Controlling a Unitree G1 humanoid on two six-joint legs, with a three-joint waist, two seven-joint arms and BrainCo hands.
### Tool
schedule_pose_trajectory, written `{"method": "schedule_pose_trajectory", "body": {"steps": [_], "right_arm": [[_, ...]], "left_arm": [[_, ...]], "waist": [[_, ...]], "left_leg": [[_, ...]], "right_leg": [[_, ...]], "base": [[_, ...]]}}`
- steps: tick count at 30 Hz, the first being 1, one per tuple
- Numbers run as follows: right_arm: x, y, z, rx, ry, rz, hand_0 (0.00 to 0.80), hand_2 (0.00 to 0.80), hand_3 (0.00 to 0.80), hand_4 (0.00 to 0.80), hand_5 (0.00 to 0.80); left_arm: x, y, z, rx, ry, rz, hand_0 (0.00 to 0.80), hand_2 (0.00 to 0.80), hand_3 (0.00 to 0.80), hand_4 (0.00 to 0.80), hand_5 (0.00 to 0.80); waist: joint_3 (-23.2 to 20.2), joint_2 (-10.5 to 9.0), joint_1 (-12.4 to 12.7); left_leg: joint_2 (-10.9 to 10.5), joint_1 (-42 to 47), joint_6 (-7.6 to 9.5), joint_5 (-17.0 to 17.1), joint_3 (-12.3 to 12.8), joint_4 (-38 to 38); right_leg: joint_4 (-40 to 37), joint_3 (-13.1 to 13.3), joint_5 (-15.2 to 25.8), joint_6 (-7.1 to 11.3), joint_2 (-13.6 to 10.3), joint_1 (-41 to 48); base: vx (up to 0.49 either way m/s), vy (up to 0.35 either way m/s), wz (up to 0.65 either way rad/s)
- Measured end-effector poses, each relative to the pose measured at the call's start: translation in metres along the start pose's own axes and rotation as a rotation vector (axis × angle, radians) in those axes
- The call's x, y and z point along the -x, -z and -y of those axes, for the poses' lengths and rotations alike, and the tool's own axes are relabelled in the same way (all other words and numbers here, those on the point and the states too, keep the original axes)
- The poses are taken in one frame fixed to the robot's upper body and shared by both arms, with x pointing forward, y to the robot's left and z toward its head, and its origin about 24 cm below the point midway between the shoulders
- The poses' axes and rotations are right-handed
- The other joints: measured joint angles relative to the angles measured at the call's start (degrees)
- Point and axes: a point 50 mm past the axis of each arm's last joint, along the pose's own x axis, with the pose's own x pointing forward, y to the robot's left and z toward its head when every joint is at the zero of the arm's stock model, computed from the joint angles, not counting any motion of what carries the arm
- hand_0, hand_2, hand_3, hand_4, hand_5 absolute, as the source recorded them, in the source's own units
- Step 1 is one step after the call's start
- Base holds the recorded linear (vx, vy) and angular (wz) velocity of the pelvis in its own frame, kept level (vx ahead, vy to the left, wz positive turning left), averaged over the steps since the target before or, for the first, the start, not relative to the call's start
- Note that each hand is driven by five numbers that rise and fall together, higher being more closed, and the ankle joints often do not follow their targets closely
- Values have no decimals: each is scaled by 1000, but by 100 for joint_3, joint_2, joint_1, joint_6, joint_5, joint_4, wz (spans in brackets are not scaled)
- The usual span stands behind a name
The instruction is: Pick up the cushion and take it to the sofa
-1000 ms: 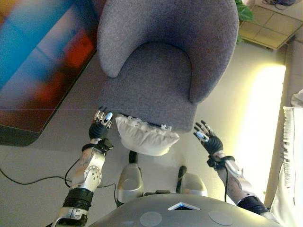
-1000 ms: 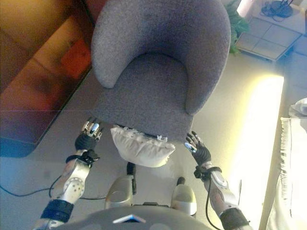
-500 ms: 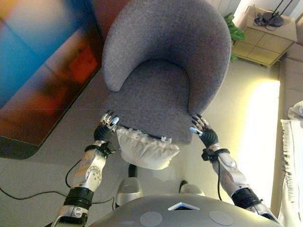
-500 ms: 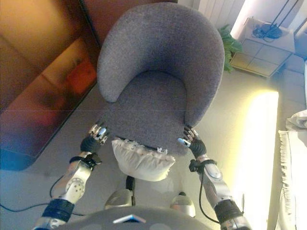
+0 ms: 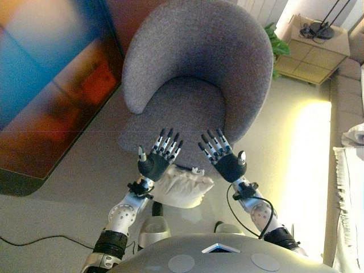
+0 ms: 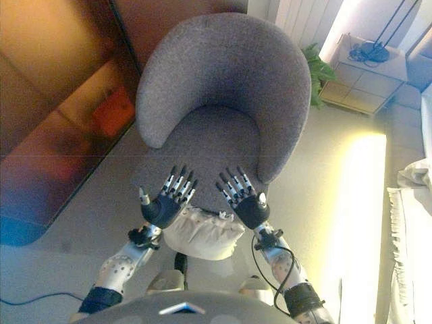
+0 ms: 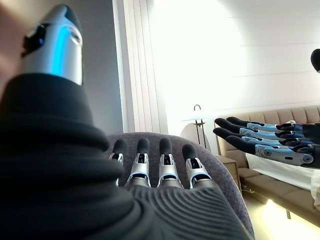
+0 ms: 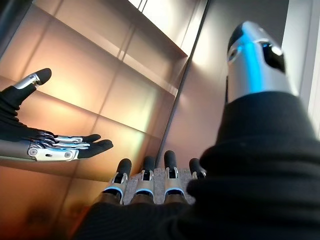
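A white frilled cushion lies against the front edge of the grey armchair's seat, low in both eye views; it also shows in the right eye view. My left hand and right hand are raised side by side above the cushion, in front of the seat, fingers straight and spread, holding nothing. The left wrist view shows my left hand's fingers straight with the chair back beyond. The right wrist view shows my right hand's fingers straight. A beige sofa shows in the left wrist view.
A dark glossy panel runs along the left. A low cabinet with a plant stands at the far right. White cloth hangs at the right edge. A black cable lies on the floor at lower left.
Both hands have swung inward from the chair's sides and risen, now side by side over the cushion. The camera has tilted, showing more of the chair back.
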Motion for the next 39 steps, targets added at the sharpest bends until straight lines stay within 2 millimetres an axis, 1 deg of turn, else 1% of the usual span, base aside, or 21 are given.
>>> {"method": "schedule_pose_trajectory", "body": {"steps": [3,11,14,16,18,20,22,25,27,29,32,33,35,36,37,38,39], "right_arm": [[5,2,2,-6,17,-1,0,0,0,0,0],[9,1,3,0,30,-6,0,0,0,0,0],[15,0,6,38,73,-26,0,0,0,0,0],[18,-5,11,157,149,-62,0,0,0,0,0],[24,-14,17,339,263,-120,0,0,0,0,0],[32,-25,23,515,375,-180,0,0,0,0,0],[37,-34,26,617,448,-209,0,0,0,0,0],[39,-40,28,670,502,-206,0,0,0,0,0],[39,-41,28,676,511,-196,0,0,0,0,0],[39,-42,28,677,518,-190,0,0,0,0,0],[39,-43,27,680,525,-177,0,0,0,0,0],[39,-42,28,679,527,-174,0,0,0,0,0],[41,-41,28,667,539,-150,0,0,0,0,0],[42,-39,28,658,542,-140,0,0,0,0,0],[41,-39,28,655,544,-133,0,0,0,0,0],[42,-38,28,650,552,-128,0,0,0,0,0],[43,-38,29,645,560,-124,0,0,0,0,0]], "left_arm": [[3,-1,-1,-4,-6,2,0,0,0,0,0],[5,0,-2,-4,-13,3,0,0,0,0,0],[7,-3,-4,-37,-43,12,0,0,0,0,0],[9,-9,-7,-153,-111,7,0,0,0,0,0],[14,-20,-12,-340,-239,2,0,0,0,0,0],[21,-38,-17,-560,-409,23,0,0,0,0,0],[28,-55,-18,-726,-537,58,0,0,0,0,0],[37,-71,-21,-820,-663,121,0,0,0,0,0],[41,-72,-25,-827,-717,131,0,0,0,0,0],[44,-72,-29,-846,-758,126,0,0,0,0,0],[42,-70,-29,-849,-759,126,0,0,0,0,0],[41,-70,-28,-865,-756,120,0,0,0,0,0],[34,-72,-26,-887,-731,115,0,0,0,0,0],[29,-73,-24,-891,-714,117,0,0,0,0,0],[23,-74,-22,-894,-698,117,0,0,0,0,0],[18,-75,-20,-897,-678,113,0,0,0,0,0],[12,-76,-18,-901,-659,112,0,0,0,0,0]], "waist": [[-16,16,0],[-184,87,-6],[-191,89,-6],[-193,87,-7],[-194,85,-8],[-194,85,-7],[-192,82,-2],[-187,81,4],[-147,79,5],[-78,84,7],[124,85,2],[155,70,0],[218,28,-2],[228,16,-5],[259,49,-9],[271,97,-23],[276,131,-18]], "left_leg": [[-3,-6,0,1,0,0],[-4,-7,-1,1,1,-2],[-4,-8,0,1,0,-3],[-6,-10,0,0,-1,-3],[-12,-11,0,0,-4,-2],[-21,-18,1,1,-7,0],[-38,-30,3,1,-8,14],[-89,-32,6,-2,-13,33],[-122,-25,24,-14,-19,59],[-165,-23,83,-57,-22,105],[-284,-105,172,-186,-32,306],[-358,-157,195,-234,-26,382],[-454,-293,276,-359,-33,616],[-498,-343,310,-394,-19,702],[-493,-364,336,-409,-37,748],[-463,-367,358,-404,-32,742],[-401,-338,405,-394,-34,687]], "right_leg": [[-14,0,1,-1,1,0],[-34,0,1,-1,5,5],[-33,1,1,-1,5,4],[-32,1,1,-1,5,3],[-30,2,1,-1,6,1],[-23,2,1,0,5,-10],[-16,3,-1,4,-6,-21],[-12,4,-4,12,-30,-13],[4,3,-9,27,-78,3],[84,3,-36,62,-129,2],[317,1,-126,134,-304,-34],[429,-3,-175,160,-374,-82],[709,-20,-296,171,-514,-128],[900,-20,-334,99,-566,-162],[1246,-14,-334,73,-592,-255],[1668,5,-291,6,-591,-396],[2092,56,-212,-115,-582,-539]], "base": [[0,0,0],[0,0,0],[9,11,0],[37,55,0],[17,86,0],[-5,114,0],[6,131,0],[21,154,1],[11,175,2],[-3,199,3],[-2,194,7],[18,196,17],[42,191,33],[61,173,48],[76,144,62],[90,103,73],[92,73,73]]}}
